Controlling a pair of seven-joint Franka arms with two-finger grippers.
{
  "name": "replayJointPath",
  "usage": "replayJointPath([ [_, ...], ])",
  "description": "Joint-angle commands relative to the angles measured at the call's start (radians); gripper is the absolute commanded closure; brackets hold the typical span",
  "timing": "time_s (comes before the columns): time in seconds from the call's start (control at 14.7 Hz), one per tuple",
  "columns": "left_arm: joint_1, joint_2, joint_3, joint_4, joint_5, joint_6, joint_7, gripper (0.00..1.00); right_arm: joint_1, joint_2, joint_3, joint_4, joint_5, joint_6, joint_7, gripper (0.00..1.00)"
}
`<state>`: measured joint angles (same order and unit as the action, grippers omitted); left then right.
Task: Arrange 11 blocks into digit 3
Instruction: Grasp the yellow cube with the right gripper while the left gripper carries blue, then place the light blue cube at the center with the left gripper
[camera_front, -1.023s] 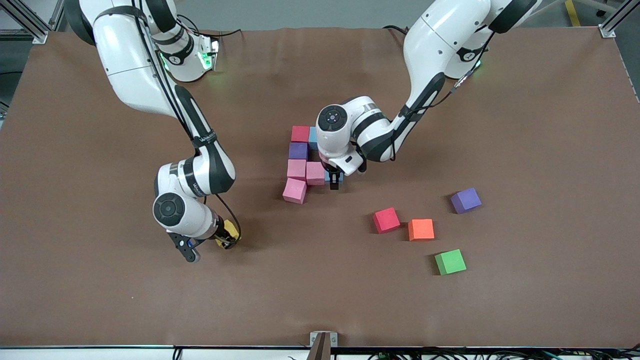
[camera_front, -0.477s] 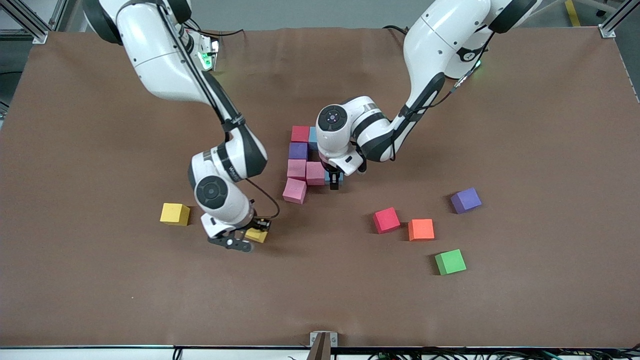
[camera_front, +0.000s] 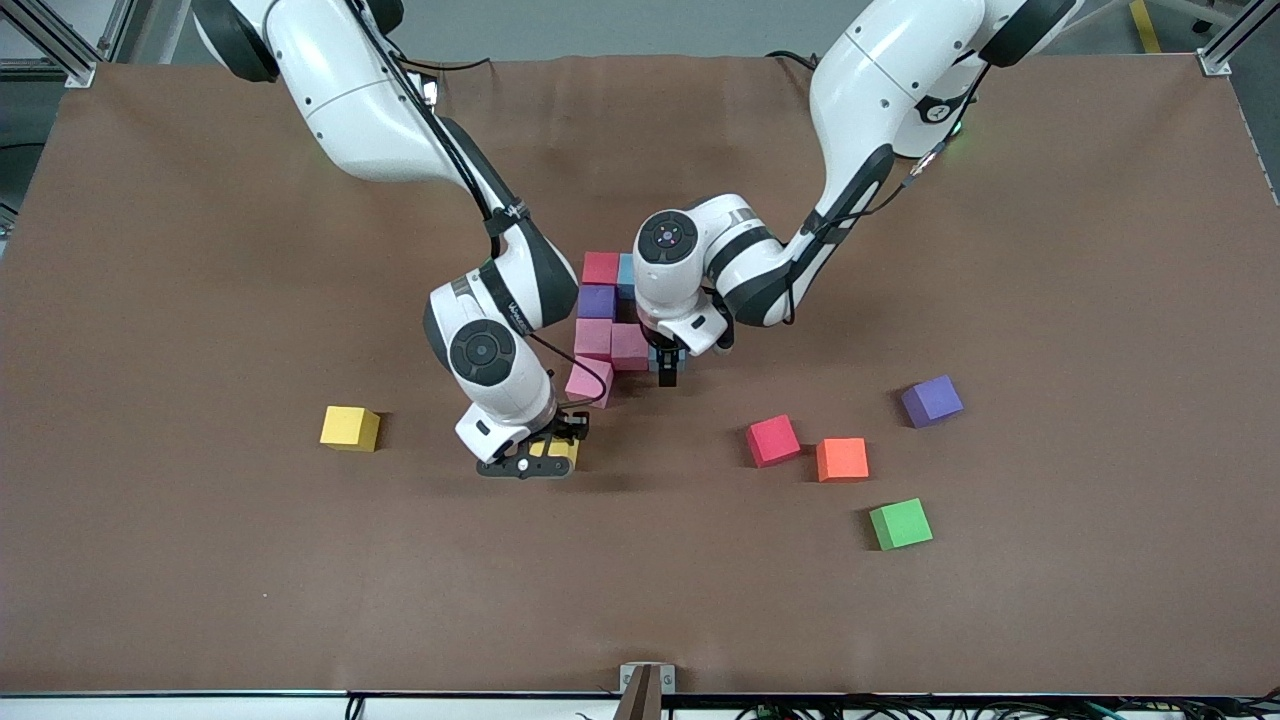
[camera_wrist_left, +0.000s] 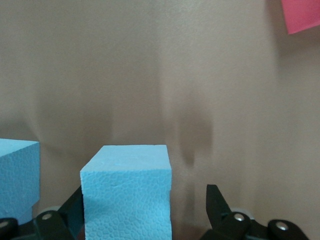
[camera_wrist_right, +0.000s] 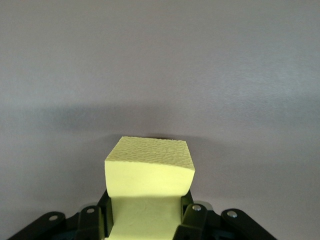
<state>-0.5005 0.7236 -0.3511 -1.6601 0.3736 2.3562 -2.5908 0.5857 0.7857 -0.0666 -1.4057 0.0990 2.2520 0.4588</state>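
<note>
The unfinished digit 3 lies mid-table: a red, a purple and three pink blocks touching, with a blue block half hidden by the left arm. My left gripper stands open around another blue block that rests on the table beside a pink block; there is a gap at one finger. A second blue block sits next to it. My right gripper is shut on a yellow block above the table, just off the nearest pink block.
Loose cubes lie on the brown mat: a yellow one toward the right arm's end, and a red one, an orange one, a purple one and a green one toward the left arm's end.
My right arm has carried the yellow block from the right arm's end toward the figure. My left gripper has opened and let go of the blue block.
</note>
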Motion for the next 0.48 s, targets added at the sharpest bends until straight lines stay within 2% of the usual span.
replayJointPath([
  [0.0, 0.011, -0.055, -0.002, -0.023, 0.019, -0.008, 0.018, 0.00, 0.019, 0.026, -0.002, 0.024, -0.012, -0.006, -0.037, 0.98],
  [0.41, 0.071, -0.151, -0.028, -0.041, 0.004, -0.075, 0.127, 0.00, 0.040, 0.096, -0.001, 0.103, -0.002, -0.032, 0.017, 0.98],
])
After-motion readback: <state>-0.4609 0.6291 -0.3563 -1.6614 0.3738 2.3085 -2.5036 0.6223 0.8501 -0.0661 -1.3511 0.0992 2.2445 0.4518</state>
